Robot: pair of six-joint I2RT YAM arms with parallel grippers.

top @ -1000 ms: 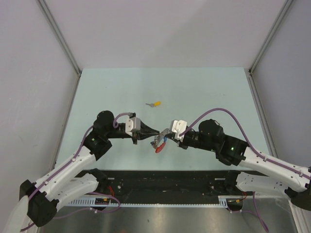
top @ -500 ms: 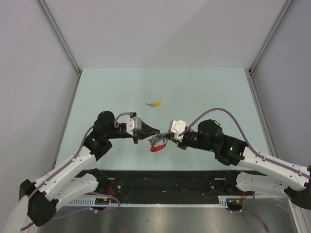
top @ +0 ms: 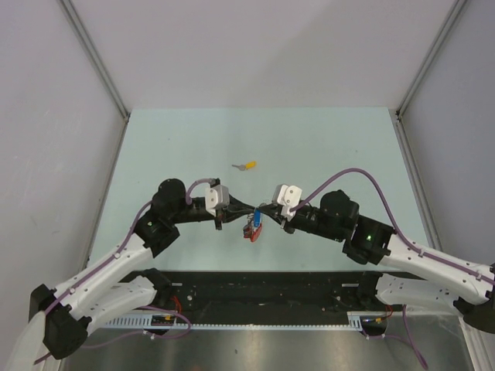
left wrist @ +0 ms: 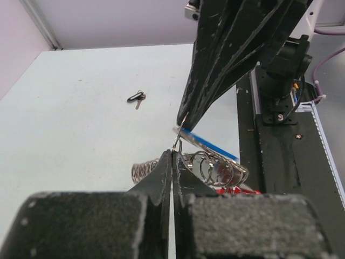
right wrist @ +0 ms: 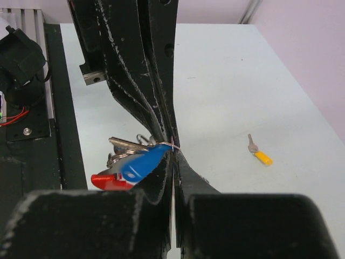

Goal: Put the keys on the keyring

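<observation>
Wire of the small silver metal keyring (left wrist: 177,141) looks stiff, light and slippery; left gripper (left wrist: 171,155) and right gripper (right wrist: 173,155) both pinch it tight, blue-capped silver key (right wrist: 141,163) dangling.

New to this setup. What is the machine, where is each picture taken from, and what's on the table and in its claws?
Two robot arms are bolted at the near edge of a table. The wide picture looks down from above and behind them; the other two come from a camera on each wrist. The left gripper and right gripper meet tip to tip, both shut: the left pinches the keyring wire, the right seems to pinch it too, beside the blue-capped key. A red strap hangs beneath. One yellow-capped key lies alone on the table.
</observation>
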